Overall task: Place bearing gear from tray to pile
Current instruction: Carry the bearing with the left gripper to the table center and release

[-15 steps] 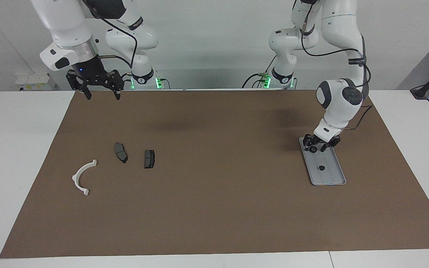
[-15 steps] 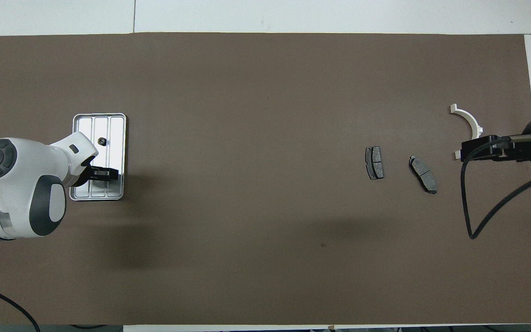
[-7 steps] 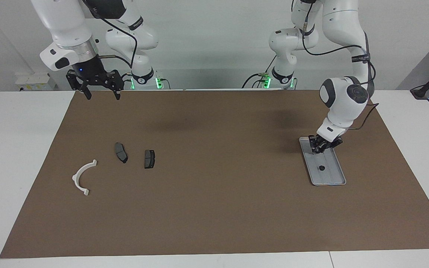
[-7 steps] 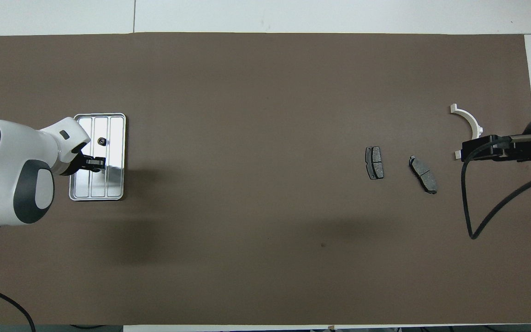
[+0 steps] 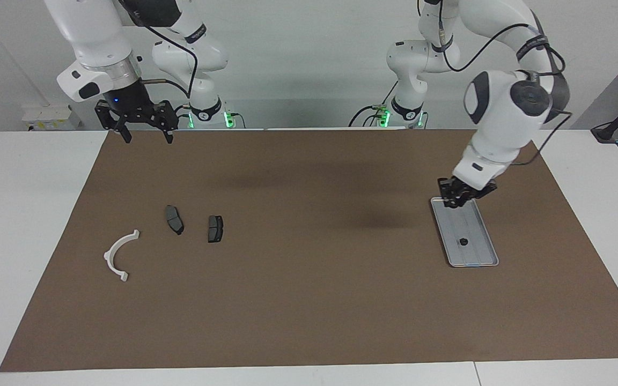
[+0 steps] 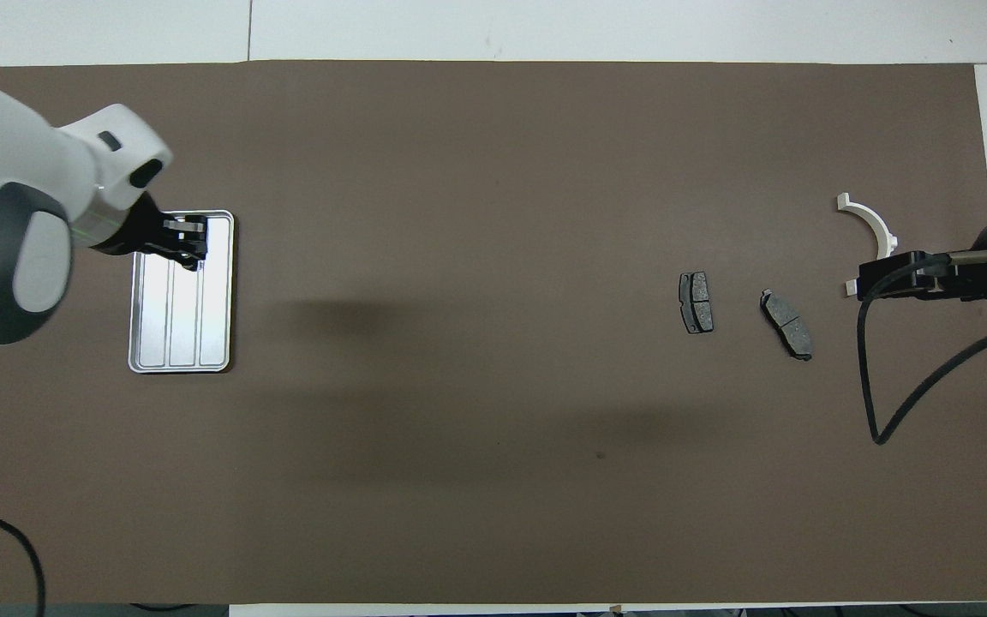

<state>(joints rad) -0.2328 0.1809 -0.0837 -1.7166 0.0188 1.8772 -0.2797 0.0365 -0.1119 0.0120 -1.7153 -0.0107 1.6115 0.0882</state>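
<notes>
Clock directions take twelve as straight away from the robots, with nine at the left arm's end of the table.

The left arm bends down from a high elbow. Its white wrist points down toward the table, so the left gripper hangs straight down, well above the shallow ridged silver-grey metal tray. Whether this claw is closed, or has hold of anything, I cannot tell.

The tray lies at the nine o'clock end of the brown mat. One small dark round bearing gear rests in it, in the half toward twelve. From overhead the claw hides that gear.

The right arm waits upright with its wrist vertical. The right gripper points straight down with its claw spread wide and empty. It is up over the three o'clock end of the mat, above the pile.

In the pile, the white half-ring plastic bracket lies outermost. The two dark grey brake-pad-shaped pieces lie at its nine o'clock side, apart from one another.
</notes>
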